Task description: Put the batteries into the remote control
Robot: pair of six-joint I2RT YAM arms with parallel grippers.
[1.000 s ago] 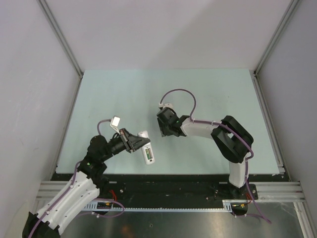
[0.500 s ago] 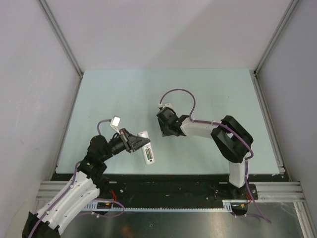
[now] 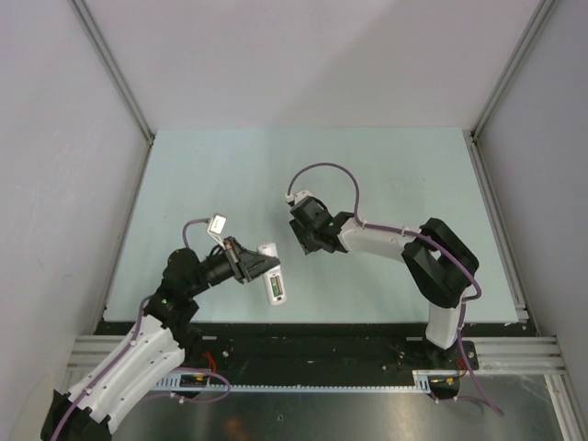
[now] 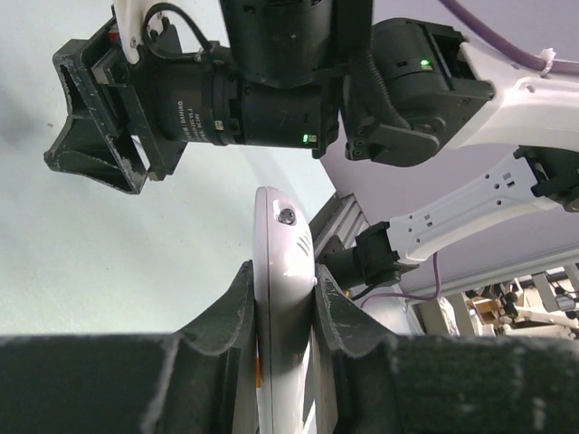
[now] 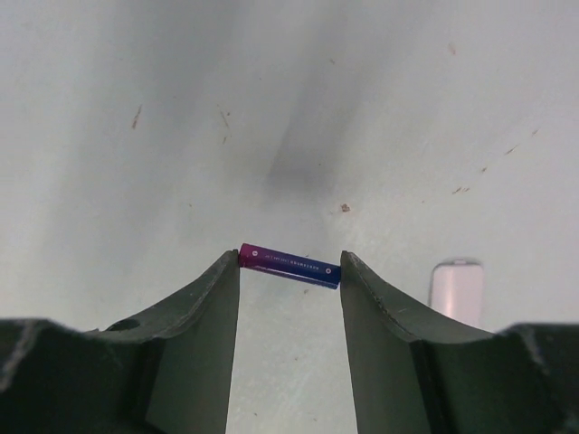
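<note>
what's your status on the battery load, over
Left claw shut on remote control. Right claw pinching purple-blue battery end to end. Nothing seen in the way.

Table is seen from overhead; right wrist is aimed down close, left wrist sideways; remote control is shared with overhead.

1. Left arm reaches forward and to the right from its base, wrist rolled sideways.
2. Left gripper is clamped tight across the remote control, which sits edge-on.
3. Right arm is bent, forearm stretched leftward.
4. Right gripper points down, fingertips pinching the purple-blue battery end to end.
</note>
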